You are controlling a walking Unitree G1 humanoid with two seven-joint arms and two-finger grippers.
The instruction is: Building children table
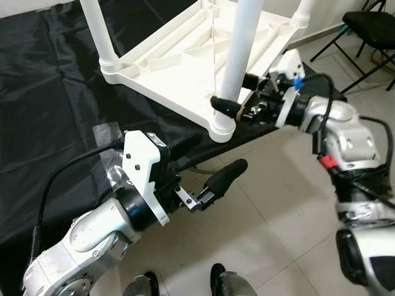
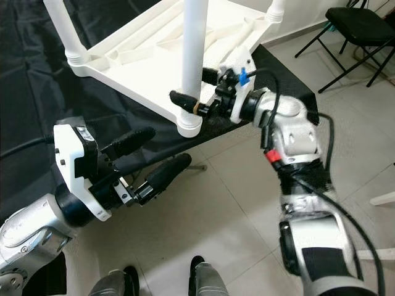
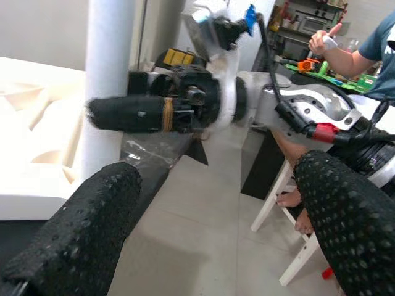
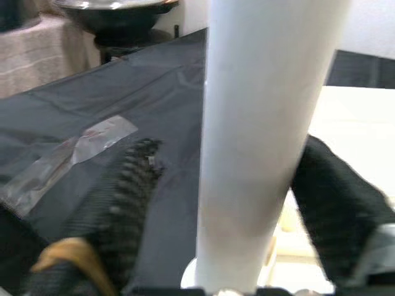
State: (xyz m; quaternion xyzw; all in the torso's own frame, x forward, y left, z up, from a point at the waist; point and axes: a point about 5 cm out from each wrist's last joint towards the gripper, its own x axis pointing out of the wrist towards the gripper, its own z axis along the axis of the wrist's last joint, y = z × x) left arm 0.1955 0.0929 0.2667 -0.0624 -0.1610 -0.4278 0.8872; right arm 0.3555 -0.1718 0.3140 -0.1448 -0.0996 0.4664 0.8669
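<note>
Nearest the robot, the left gripper (image 1: 207, 169) hangs over pale floor tiles (image 1: 278, 203), its two long black fingers spread apart with nothing between them, just short of the corner socket (image 1: 221, 131) where the near leg stands. That socket serves as the landmark.

Rising from the socket is a white cylindrical plastic table leg (image 1: 242, 52). The right gripper (image 1: 237, 98) reaches in from the right of the socket, its black fingers open around the leg low down, just above the socket, one finger showing on each side of the tube in the right wrist view.

The socket belongs to an upturned white ribbed plastic tabletop (image 1: 185, 55), which lies on a surface draped in black plastic sheeting (image 1: 49, 92); this corner lies just inside the sheet's edge. Beyond the socket, other white legs (image 1: 95, 28) already stand in their corners.

The risks, as I judge them:
- Twisting or pushing the leg sideways could slide the tabletop off the edge, since nothing steadies it.
- A low grip gives little leverage, so the leg may seat crooked.
- The smooth tube could slip through the fingers.

Farthest off, beyond the socket to the right, stands a black folding chair (image 1: 370, 28).
</note>
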